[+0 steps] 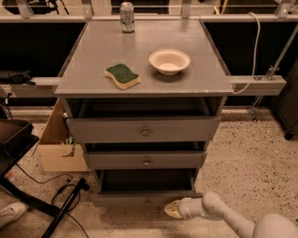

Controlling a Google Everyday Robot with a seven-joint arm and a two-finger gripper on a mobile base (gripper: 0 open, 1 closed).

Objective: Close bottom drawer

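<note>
The bottom drawer [121, 200] is the lowest of three grey drawers in a grey cabinet. It stands pulled out, with its dark shallow tray showing behind the front panel and a small round knob [147, 203] at the centre. My gripper [171, 210] comes in low from the right on a white arm. Its cream tip is shut and empty, and it rests against the front panel just right of the knob.
The middle drawer [144, 160] and top drawer [144, 130] also stand slightly open. On the cabinet top are a green sponge [122, 76], a cream bowl [169, 61] and a can [126, 10]. A cardboard box [58, 148], a dark chair [16, 139] and floor cables [60, 193] lie to the left.
</note>
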